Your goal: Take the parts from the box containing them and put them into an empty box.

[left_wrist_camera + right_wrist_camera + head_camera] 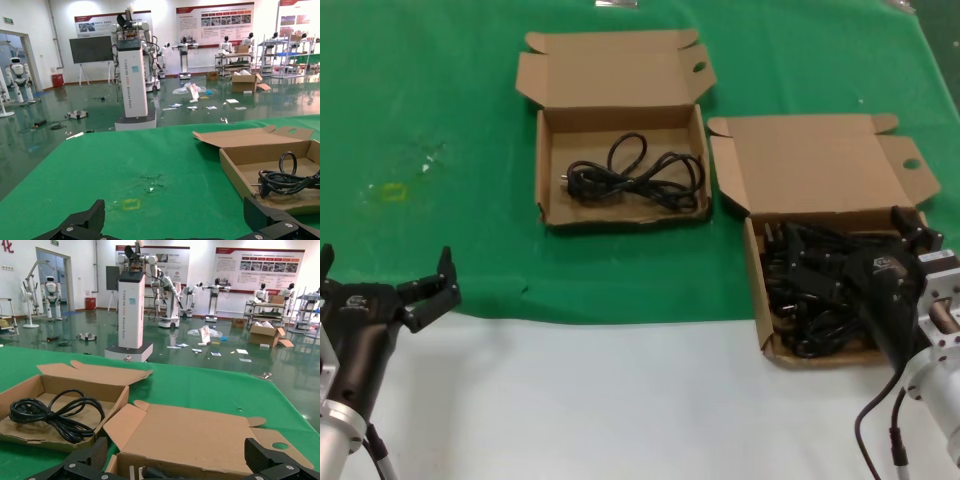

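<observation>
We work on a green table cover (440,90) with a bare white strip along the near edge, and two shallow cardboard boxes lie open on it. The full box (765,335) sits on our right, close to the near edge of the green, its lid thrown back toward the far side, and a thick tangle of black power cords (810,290) fills it. The other box (552,155) lies further back and to the left, just beside the first, and it already holds one looped cord (635,178) with its plug (573,180) toward the left wall. Our right gripper (918,228) hangs over the full box with its jaws spread, low over the pile and gripping nothing. Our left gripper (382,275) waits over the near left edge of the green, well apart from both boxes, jaws also wide. To do this step well, we judge that we should close on a single loop that lies uppermost, rather than on a moulded plug or deep in the heap, since the cords look interlaced and a deep bite could drag neighbours out with it. We would lift slowly and let any snagged strand fall free before carrying across.
</observation>
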`<state>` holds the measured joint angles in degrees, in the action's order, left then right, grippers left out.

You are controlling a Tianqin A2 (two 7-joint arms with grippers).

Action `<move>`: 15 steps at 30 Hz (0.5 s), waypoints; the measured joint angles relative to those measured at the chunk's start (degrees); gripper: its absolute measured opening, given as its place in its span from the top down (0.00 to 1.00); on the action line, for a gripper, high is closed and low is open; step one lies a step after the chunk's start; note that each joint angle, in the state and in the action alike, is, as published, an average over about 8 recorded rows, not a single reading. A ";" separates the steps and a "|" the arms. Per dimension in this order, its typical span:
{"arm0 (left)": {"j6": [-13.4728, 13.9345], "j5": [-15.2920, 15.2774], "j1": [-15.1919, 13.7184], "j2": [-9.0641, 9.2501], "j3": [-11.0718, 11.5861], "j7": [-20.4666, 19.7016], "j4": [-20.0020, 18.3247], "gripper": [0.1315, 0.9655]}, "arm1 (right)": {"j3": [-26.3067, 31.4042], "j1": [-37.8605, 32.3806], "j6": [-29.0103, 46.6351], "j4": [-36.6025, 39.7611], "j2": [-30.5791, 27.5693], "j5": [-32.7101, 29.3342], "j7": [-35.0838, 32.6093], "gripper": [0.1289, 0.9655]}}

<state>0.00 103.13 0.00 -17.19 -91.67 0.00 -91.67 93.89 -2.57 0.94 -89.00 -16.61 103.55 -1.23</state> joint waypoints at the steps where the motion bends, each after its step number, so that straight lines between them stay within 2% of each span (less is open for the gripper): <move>1: 0.00 0.00 0.00 0.00 0.00 0.00 0.00 0.00 | 0.00 0.00 0.00 0.00 0.00 0.00 0.00 0.00; 15: 0.00 0.00 0.00 0.00 0.00 0.00 0.00 0.00 | 0.00 0.00 0.00 0.00 0.00 0.00 0.00 0.00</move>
<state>0.00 103.13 0.00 -17.19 -91.67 0.00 -91.67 93.89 -2.57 0.94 -89.00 -16.61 103.55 -1.23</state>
